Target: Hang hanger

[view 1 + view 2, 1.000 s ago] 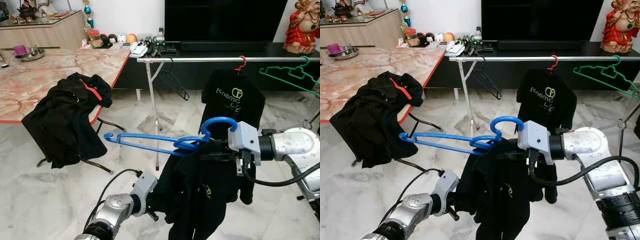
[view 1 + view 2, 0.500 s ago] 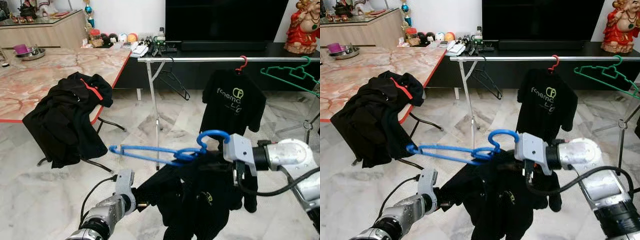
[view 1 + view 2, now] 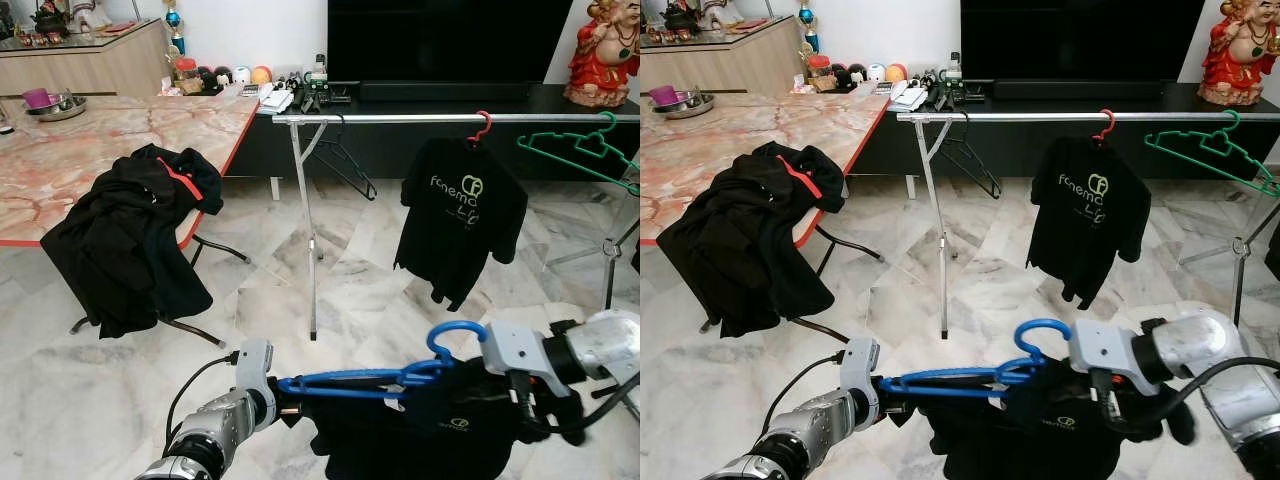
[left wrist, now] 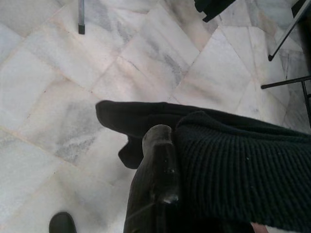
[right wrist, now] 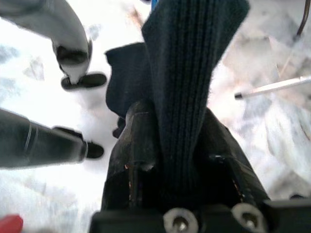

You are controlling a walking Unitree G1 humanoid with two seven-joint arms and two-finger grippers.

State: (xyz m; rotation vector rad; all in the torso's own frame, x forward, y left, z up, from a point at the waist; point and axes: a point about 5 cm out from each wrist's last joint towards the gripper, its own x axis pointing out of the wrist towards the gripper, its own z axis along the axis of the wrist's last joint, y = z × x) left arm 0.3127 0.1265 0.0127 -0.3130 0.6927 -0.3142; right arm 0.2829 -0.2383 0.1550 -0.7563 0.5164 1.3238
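Low over the marble floor: blue hanger [image 3: 365, 381] lies nearly level, a black garment [image 3: 440, 430] draped on it, well short of the rail [image 3: 400, 119]
Right gripper: right gripper [image 5: 180, 160] has its fingers pressed onto a ribbed fold of the black garment just under the blue hook [image 3: 455, 337]
Left gripper: left gripper [image 4: 160, 194] is at the hanger's far tip, one black finger [image 4: 160, 160] lying against the cloth; can't tell how its fingers sit
Rail traffic: a black shirt on a red hanger [image 3: 482, 128], a green hanger [image 3: 580, 150] beyond it, a bare black hanger [image 3: 345, 160] near the stand post
Best slot, I reckon: the open stretch between black hanger and red one
How to play it: lift both ends together, keep the hook upright, come over the rail and lower
Watch for: cloth sliding off the left tip
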